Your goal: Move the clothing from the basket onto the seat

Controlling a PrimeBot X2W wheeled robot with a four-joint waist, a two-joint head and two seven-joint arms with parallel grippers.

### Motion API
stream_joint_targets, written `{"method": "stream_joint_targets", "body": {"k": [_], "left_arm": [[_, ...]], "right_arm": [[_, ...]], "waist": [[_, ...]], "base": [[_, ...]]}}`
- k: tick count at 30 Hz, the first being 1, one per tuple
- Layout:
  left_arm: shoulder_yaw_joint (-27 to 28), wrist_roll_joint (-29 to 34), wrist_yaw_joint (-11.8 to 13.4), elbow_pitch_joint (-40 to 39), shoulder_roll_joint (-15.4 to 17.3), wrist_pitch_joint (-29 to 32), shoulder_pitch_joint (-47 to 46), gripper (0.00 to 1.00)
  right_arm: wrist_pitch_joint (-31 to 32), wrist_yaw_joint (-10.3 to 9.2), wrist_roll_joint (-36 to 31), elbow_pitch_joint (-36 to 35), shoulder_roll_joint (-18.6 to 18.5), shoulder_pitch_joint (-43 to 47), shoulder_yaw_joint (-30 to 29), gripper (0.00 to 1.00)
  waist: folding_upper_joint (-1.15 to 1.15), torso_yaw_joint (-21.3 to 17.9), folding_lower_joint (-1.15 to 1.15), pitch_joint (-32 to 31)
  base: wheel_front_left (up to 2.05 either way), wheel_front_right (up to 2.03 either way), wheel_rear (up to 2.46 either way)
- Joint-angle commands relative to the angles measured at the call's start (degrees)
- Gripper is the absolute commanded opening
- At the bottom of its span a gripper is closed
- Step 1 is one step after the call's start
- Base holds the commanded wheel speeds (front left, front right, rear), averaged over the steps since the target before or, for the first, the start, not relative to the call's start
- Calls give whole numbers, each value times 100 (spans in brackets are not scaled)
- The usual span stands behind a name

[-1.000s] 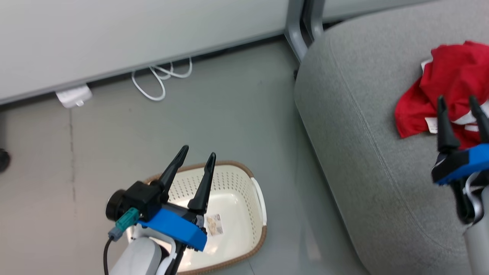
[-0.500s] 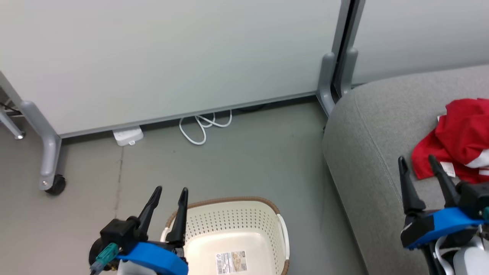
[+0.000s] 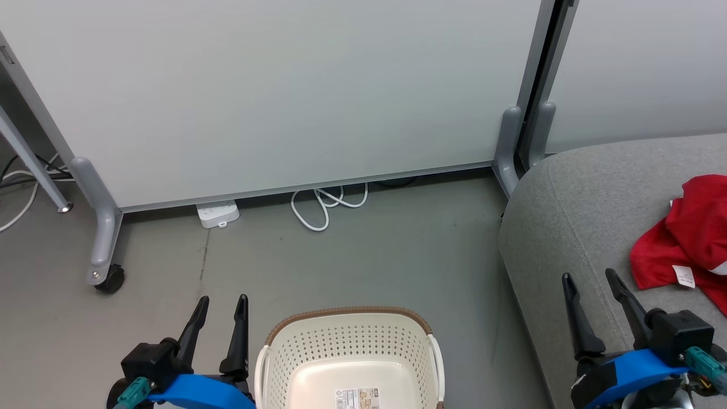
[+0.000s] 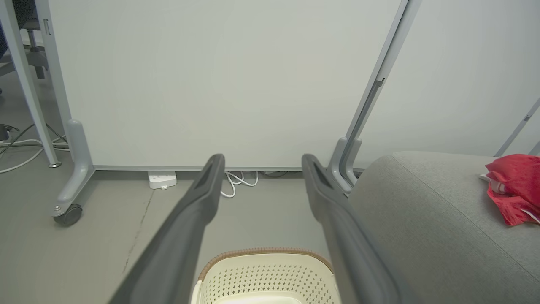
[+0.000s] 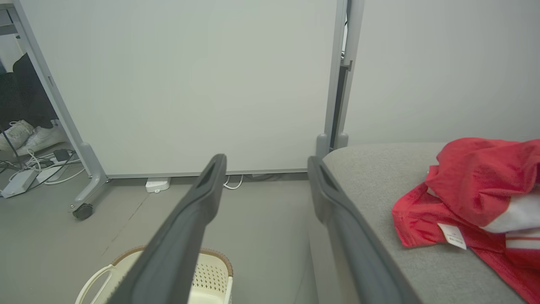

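Observation:
The red clothing (image 3: pixel 690 227) lies bunched on the grey seat (image 3: pixel 573 216) at the right, a white label showing at its near edge. The cream basket (image 3: pixel 346 346) stands on the floor at the bottom centre, and a sticker shows on its floor. My left gripper (image 3: pixel 223 297) is open just left of the basket's rim, with nothing between its fingers. My right gripper (image 3: pixel 588 274) is open over the seat's front edge, apart from the clothing and to its left. The wrist views show both grippers (image 4: pixel 262 157) (image 5: pixel 266 157) open, with the clothing (image 5: pixel 476 190) off to the right.
White partition panels stand behind on grey feet, one with a caster (image 3: pixel 108 278). A power strip (image 3: pixel 217 214) and a looped white cable (image 3: pixel 326 204) lie at their base. White shoes (image 5: pixel 25 135) and more cables show at the far left in the right wrist view.
The head camera has swung, so the whole picture shifted. My left gripper has drawn off the basket to its left side, and my right gripper has pulled back from the clothing. Both stayed open.

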Motion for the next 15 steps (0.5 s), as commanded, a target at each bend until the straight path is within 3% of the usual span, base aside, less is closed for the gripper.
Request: {"method": "stream_joint_targets", "body": {"k": [1,15], "left_arm": [[41,22,-16,26,5,-15,66,100],[167,57,-16,120,-39,-15,107,100]], "right_arm": [[-10,3,-14,4,33,133,20,100],[4,3,73,56,101,227,129,100]], "waist": [[0,12,1,-9],[0,34,1,-47]], "base": [[0,0,0],[0,0,0]]}}
